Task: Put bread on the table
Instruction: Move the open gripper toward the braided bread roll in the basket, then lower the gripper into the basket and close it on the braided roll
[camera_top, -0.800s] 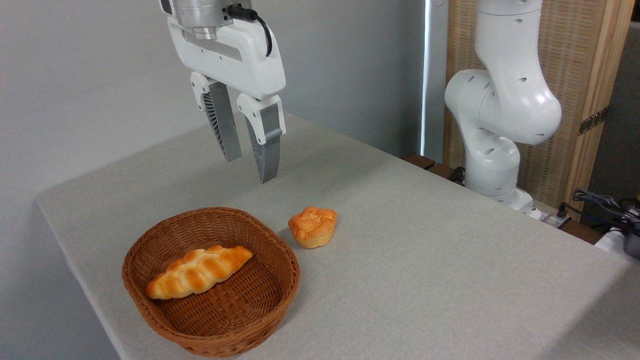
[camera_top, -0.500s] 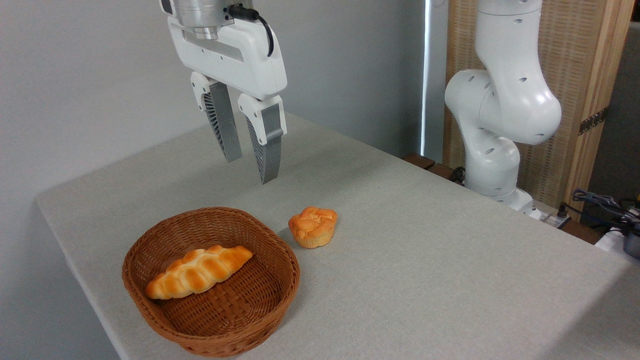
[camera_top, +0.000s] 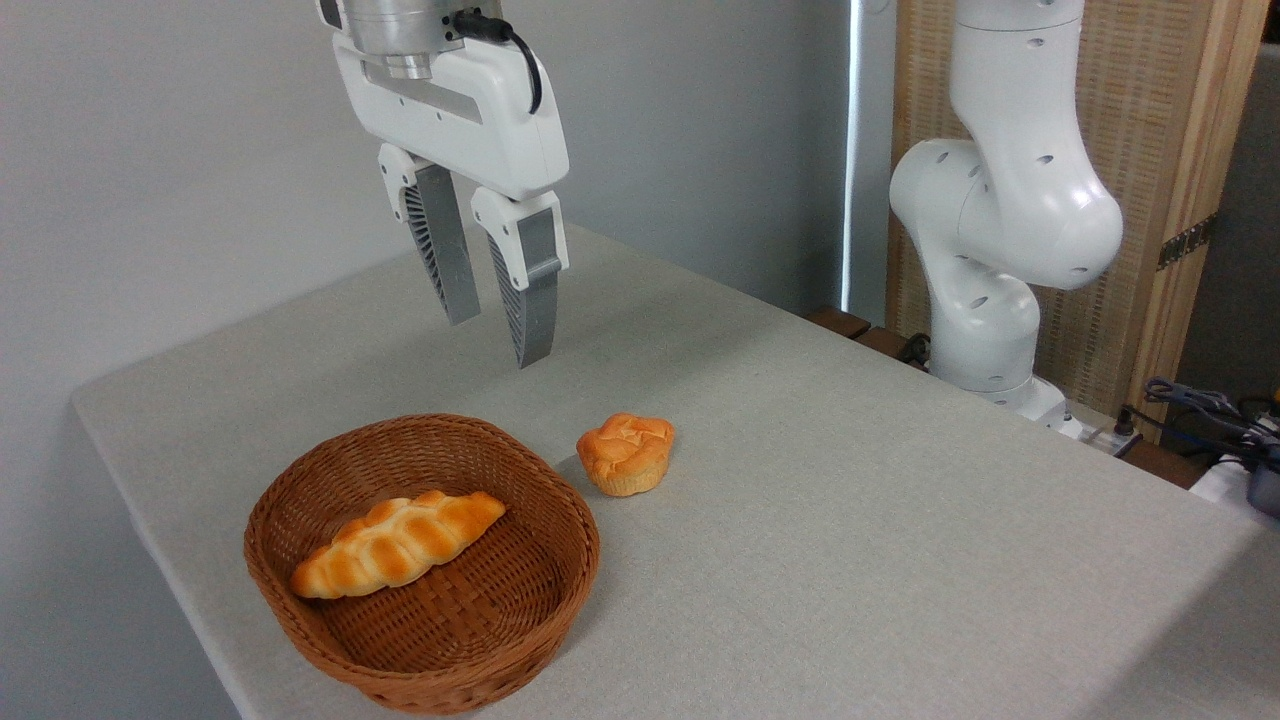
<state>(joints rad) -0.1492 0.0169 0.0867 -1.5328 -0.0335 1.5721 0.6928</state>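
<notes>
1. Bread (camera_top: 398, 544), a braided golden loaf with pointed ends, lies inside the brown woven wicker basket (camera_top: 300, 590), lower left of frame. Not picked up yet.
2. Hand (camera_top: 490, 335) hangs upper left, above the basket's far rim, ribbed fingers parted, empty. I need to drop down and forward onto the loaf.
3. Small orange bun (camera_top: 626, 453) sits centre frame on the grey fabric surface (camera_top: 850, 520), just beside the basket.

Bread (camera_top: 398, 543) lies diagonally inside wicker basket (camera_top: 300, 620) near front left of table (camera_top: 850, 520). Small bun (camera_top: 626, 453) sits on the cloth just right of basket rim, not touching. Gripper (camera_top: 497, 337) hangs above table behind basket, fingers (camera_top: 530, 290) pointing down, wide gap between them, holding nothing. Arm base (camera_top: 985, 300) at far right edge.
</notes>
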